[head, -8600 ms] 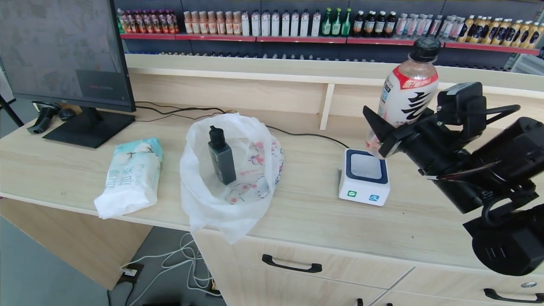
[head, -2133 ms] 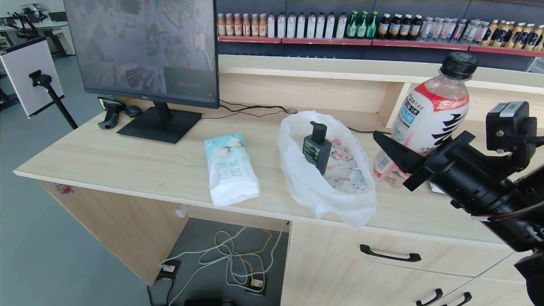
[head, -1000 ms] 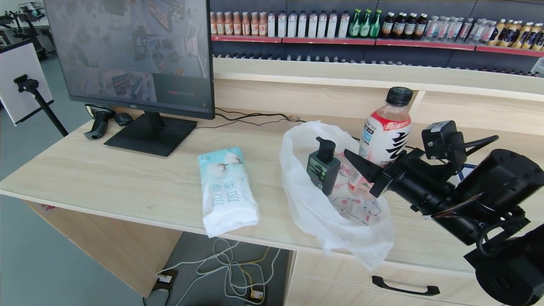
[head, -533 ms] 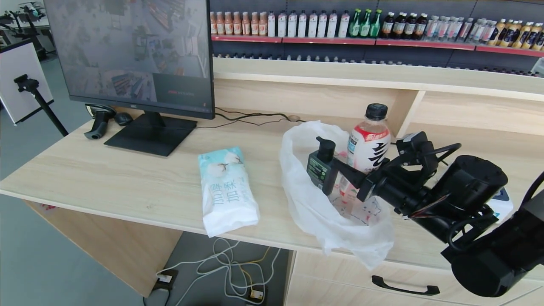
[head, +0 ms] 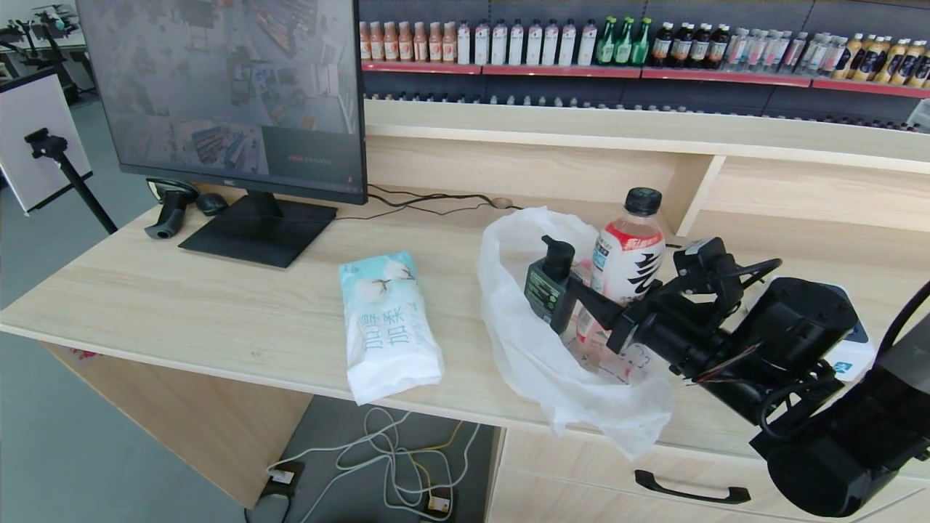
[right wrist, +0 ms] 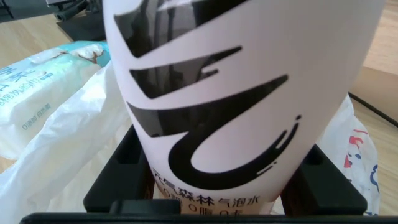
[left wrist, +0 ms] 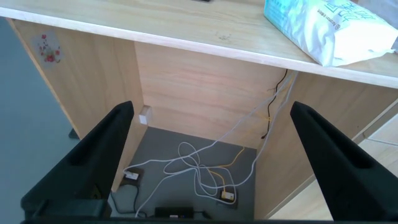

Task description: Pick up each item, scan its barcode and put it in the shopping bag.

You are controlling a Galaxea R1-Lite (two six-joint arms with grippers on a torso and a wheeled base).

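Gripping the drink bottle low on its body, the right gripper had its two dark fingers clamped against opposite sides of the white label, as the right wrist view showed close up. The bottle stood nearly upright with its black cap on top and its lower end down inside the open mouth of the white shopping bag. Whether its base touched the bag's floor could not be told. Just beside it in the bag stood a dark pump bottle, on the side toward the robot's left. The bag sat on the light wooden counter, its rim drooping over the front edge. A pack of tissues lay flat on the counter near the bag, to the robot's left of it and apart from it. A white scanner box was partly hidden behind the right arm. Farther left stood a monitor, with a handheld scanner by its base. The left gripper was held in front of the counter's edge with its fingers spread wide and nothing between them, above loose cables on the floor.
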